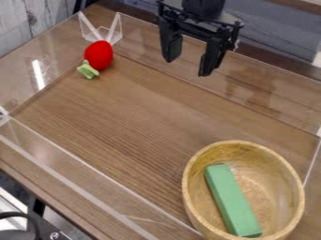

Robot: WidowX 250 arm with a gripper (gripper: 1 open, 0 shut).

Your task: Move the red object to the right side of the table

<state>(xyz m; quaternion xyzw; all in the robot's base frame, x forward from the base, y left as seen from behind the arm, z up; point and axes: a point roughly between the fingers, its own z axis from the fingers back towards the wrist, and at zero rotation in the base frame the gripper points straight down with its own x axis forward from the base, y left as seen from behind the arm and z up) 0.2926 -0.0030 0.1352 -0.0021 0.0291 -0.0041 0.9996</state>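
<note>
My gripper [191, 59] is hanging over the far part of the table [138, 122], pointing straight down, and I am holding its two dark fingers spread wide apart with nothing between them. The fingertips are hovering above the wood, not touching anything.

The red object [97, 56] is lying at the far left of the table, close to the far clear wall. Its light-green leafy end [86, 70] is pointing toward the near left. It is sitting on the bare wood, well apart from my gripper, which is standing to its right. Just behind it, something pale and V-shaped [100, 28] is showing at the wall; I cannot tell what it is.

At the near right corner a round wooden bowl [201, 169] is resting on the table. Inside it a green rectangular block [231, 201] is lying lengthwise, running from the middle of the bowl toward its near rim. The bowl is well apart from both the red object and my gripper.

Low clear acrylic walls [51, 155] are edging the table on the left and near sides, catching reflections.
</note>
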